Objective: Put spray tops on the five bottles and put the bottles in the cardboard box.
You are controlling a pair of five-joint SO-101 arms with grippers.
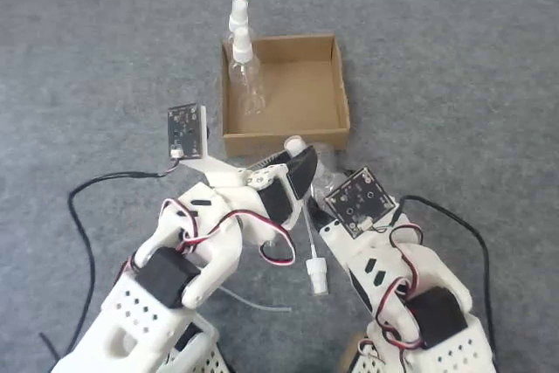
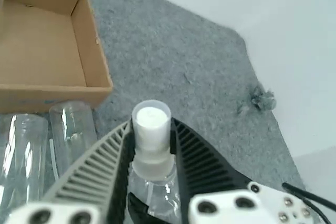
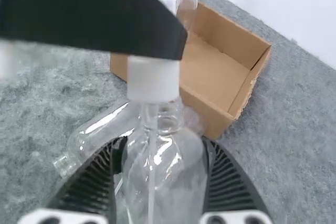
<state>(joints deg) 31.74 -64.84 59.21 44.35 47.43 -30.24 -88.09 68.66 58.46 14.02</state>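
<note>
Clamping the spray top (image 2: 151, 116), the left tool (image 2: 151, 125) holds it on the bottle (image 3: 157, 169) squeezed by the right tool (image 3: 160, 150)

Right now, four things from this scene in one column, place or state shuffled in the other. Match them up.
1. left gripper
2. right gripper
3. loose spray top
4. cardboard box

A. lying on the carpet between the arms
B. fingers shut on the clear bottle
C. has a capped bottle in it
D. fingers shut on the fitted spray top

Pairs: 1-D, 2-B, 3-A, 4-C
</note>
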